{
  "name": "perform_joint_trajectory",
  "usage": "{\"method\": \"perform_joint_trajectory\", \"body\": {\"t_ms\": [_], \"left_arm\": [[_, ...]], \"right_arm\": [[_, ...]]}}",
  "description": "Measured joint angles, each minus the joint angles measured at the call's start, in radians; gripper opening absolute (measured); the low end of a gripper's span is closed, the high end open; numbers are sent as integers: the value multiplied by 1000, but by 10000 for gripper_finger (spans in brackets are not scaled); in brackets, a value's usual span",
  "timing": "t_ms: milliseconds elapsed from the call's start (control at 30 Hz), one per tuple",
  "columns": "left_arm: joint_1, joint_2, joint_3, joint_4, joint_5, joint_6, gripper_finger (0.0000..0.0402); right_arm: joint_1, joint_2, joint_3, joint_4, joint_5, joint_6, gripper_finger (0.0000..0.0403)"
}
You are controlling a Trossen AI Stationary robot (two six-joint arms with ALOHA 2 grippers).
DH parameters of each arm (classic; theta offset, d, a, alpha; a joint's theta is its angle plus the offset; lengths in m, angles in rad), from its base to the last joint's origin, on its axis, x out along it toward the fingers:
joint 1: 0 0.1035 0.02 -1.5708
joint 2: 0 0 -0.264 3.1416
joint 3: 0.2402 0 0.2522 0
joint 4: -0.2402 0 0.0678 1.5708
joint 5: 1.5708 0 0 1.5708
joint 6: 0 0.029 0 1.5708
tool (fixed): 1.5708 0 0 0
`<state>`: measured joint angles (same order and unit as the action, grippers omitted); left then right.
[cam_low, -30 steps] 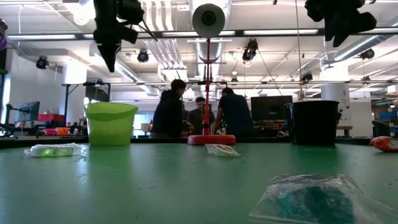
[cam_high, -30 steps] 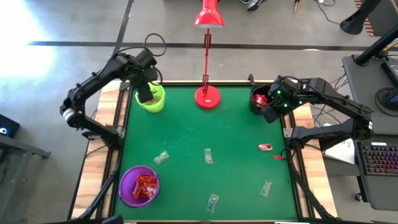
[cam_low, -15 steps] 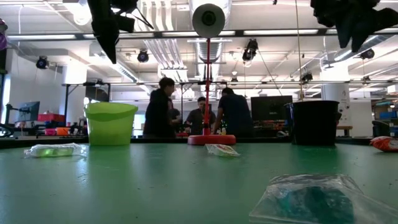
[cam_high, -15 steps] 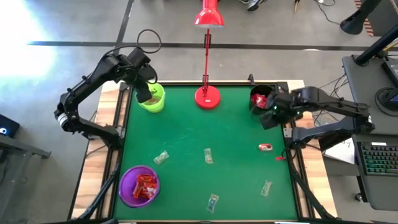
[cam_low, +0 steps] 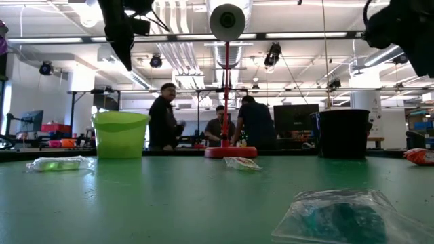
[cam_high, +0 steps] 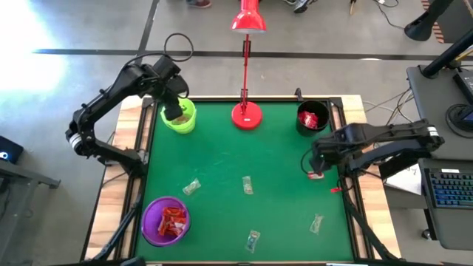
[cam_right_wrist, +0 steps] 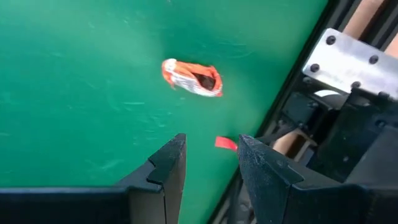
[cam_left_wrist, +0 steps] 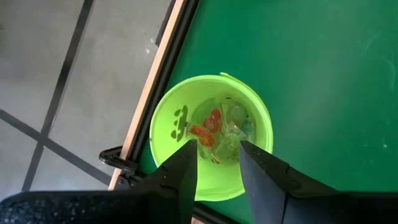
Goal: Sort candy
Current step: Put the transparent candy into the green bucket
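My left gripper (cam_high: 176, 111) hangs open and empty right above the lime-green cup (cam_high: 180, 118); the left wrist view shows its fingers (cam_left_wrist: 184, 174) framing the cup (cam_left_wrist: 165, 112), which holds red and clear candy (cam_left_wrist: 212, 124). Over at the table's right edge my right gripper (cam_high: 316, 164) is open and empty too, above a red-and-white candy (cam_right_wrist: 191, 76). A small red scrap (cam_right_wrist: 226, 143) lies beside that candy. Several clear greenish candies (cam_high: 247, 185) lie loose on the green mat. The black cup (cam_high: 311, 118) and the purple cup (cam_high: 165, 219) both hold red candy.
A red desk lamp (cam_high: 246, 114) stands at the back middle between the lime-green and black cups. In the low view a clear candy (cam_low: 346, 217) lies close in front, and people (cam_low: 163, 125) stand in the room beyond the table.
My right arm has swung from over the black cup toward the front, now above the red-and-white candy. The left arm has barely shifted. A person behind has walked left.
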<state>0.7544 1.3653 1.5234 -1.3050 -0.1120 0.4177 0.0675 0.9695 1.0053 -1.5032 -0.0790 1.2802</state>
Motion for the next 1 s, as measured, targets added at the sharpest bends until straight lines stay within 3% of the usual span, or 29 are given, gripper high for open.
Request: {"method": "perform_joint_trajectory", "body": {"t_ms": [367,700,867,1000], "left_arm": [[0,4,0,22,0,-13,102],[0,4,0,47,0,-14,102],[0,4,0,65,0,-16,102],[0,4,0,67,0,-17,102]], "right_arm": [[6,0,-112,23,1,-97,137],[4,0,-161,119,-77,-175,137],[4,0,-154,211,17,-201,137],[4,0,-145,288,26,-190,137]]}}
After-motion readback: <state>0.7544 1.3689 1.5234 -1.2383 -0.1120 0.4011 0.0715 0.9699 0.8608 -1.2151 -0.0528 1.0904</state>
